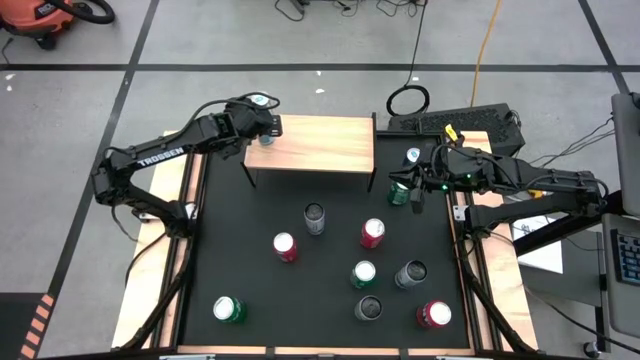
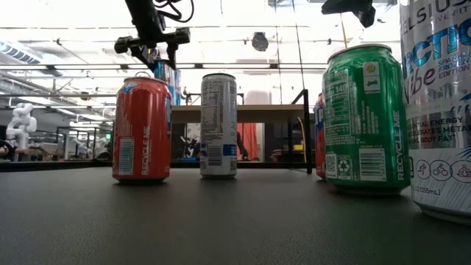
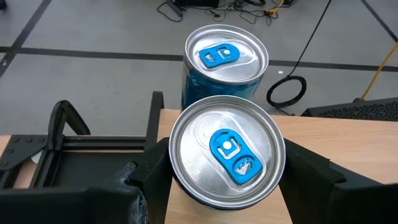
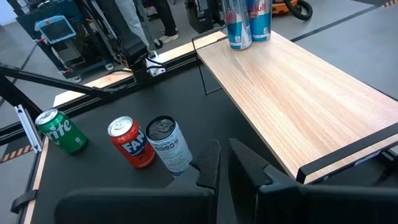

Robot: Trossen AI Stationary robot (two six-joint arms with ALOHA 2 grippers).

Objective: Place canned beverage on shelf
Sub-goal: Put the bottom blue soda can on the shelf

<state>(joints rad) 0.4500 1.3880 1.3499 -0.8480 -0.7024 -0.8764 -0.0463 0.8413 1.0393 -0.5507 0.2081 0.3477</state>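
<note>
The shelf (image 1: pixel 318 143), a light-wood board on black legs, stands at the table's far side. A blue can (image 3: pixel 225 55) stands on its far left corner. My left gripper (image 3: pixel 227 155) is shut on a second canned beverage (image 3: pixel 229 149) with a blue tab, just in front of the first, over the shelf's left end (image 1: pixel 266 138). The right wrist view shows both cans (image 4: pixel 239 26) upright at the board's surface; whether the held one rests on it I cannot tell. My right gripper (image 4: pixel 222 165) is shut, empty, and hovers off the shelf's right end (image 1: pixel 408 190). My left gripper pinches the can's upper wall (image 3: pixel 181 186), just below the rim, between its two fingers (image 3: pixel 149 171), one on either side. The fingers come from the table's left, slanting downward. The can stays upright, top up, over the shelf's left end.
Several cans stand on the black tabletop in front of the shelf: a silver one (image 1: pixel 314 217), red ones (image 1: pixel 285 246) (image 1: pixel 372 232), green ones (image 1: pixel 229 309) (image 1: pixel 363 273). Most of the shelf board to the right of the two cans is bare wood (image 4: pixel 298 81).
</note>
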